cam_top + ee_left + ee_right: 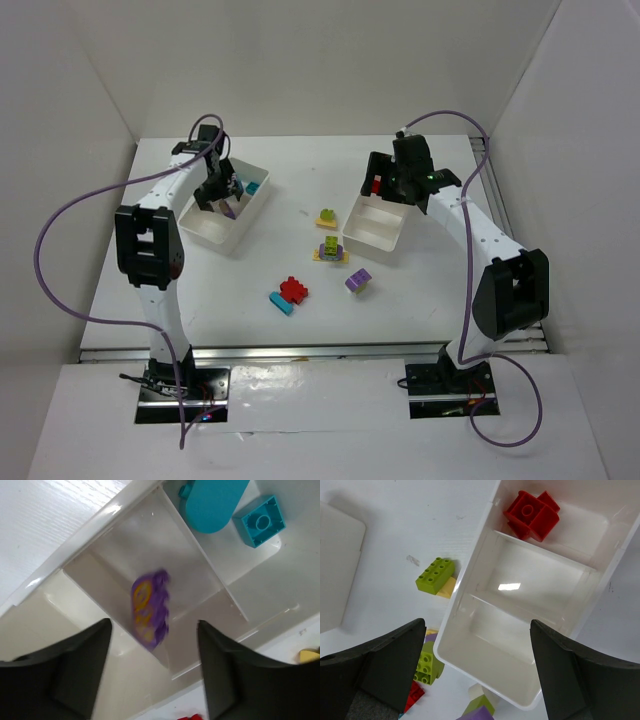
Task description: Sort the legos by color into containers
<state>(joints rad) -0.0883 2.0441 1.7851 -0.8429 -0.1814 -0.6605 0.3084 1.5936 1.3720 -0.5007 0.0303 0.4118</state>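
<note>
My left gripper [222, 193] is open above the left white tray [215, 238]. In the left wrist view a blurred purple brick [149, 607] is in the tray's middle compartment, beyond my open gripper [152, 670] and free of the fingers. Cyan bricks [260, 521] lie in the end compartment. My right gripper [388, 183] is open and empty above the right white tray [372, 247]. In the right wrist view it [477, 675] hovers over empty compartments, and a red brick cluster [532, 514] lies in the far compartment.
Loose on the table between the trays are a lime brick on yellow [327, 217], a lime, purple and yellow cluster [330, 248], a purple and lime piece [358, 281], and a red cluster [294, 290] with a cyan brick [281, 303].
</note>
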